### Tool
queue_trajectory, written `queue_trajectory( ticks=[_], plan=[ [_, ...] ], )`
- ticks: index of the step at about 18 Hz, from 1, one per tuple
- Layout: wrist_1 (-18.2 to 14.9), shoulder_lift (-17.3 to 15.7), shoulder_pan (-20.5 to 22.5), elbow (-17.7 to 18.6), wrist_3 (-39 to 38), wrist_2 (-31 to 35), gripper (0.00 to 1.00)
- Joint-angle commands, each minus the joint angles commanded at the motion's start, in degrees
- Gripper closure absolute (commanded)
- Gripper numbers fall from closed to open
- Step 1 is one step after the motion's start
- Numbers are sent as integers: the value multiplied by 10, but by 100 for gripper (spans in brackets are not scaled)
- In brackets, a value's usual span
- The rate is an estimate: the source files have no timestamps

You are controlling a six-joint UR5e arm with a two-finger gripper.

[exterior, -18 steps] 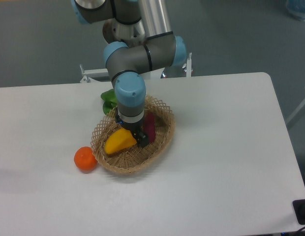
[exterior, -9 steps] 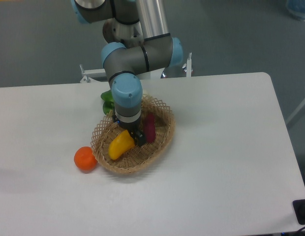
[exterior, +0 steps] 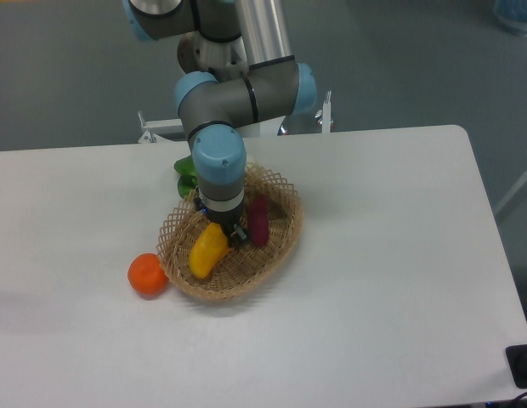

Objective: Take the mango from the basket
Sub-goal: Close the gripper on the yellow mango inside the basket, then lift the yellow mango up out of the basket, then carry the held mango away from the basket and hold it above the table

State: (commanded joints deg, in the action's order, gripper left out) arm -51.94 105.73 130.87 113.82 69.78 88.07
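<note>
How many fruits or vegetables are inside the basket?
2: the mango on the left and the purple sweet potato on the right of the basket. The arm may hide more.

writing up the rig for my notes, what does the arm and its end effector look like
The arm is built from silver-grey metal tubes and dark grey joint housings with light blue end caps. The wrist ends in a short band of black and silver, and the end effector below it is small and black. No loose cables or readable markings show.

Arm [exterior: 238, 93] is built of grey joints with light-blue caps and a silver tube; dark gripper [exterior: 234, 231] detail can't be made out.
</note>
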Motion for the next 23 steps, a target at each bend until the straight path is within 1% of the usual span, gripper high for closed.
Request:
queue_trajectory(
  ticks=[3,5,9,11,12,14,15,17,19,21,23],
  plan=[
    [-5,-8,7,-10,0,1,53],
    [-7,-9,12,-23,-1,1,52],
    [-10,-16,36,-50,-12,-2,51],
    [-19,-18,54,-68,-11,-4,51],
    [-30,-18,61,-80,-11,-10,51],
    [-53,-18,78,-106,-10,-35,51],
    [-57,-16,84,-116,-10,-40,51],
    [-57,-12,91,-129,-8,-38,51],
    [-56,-10,109,-134,-4,-37,51],
    [-57,-4,121,-148,1,-33,51],
    [-55,6,132,-159,2,-29,50]
  ],
)
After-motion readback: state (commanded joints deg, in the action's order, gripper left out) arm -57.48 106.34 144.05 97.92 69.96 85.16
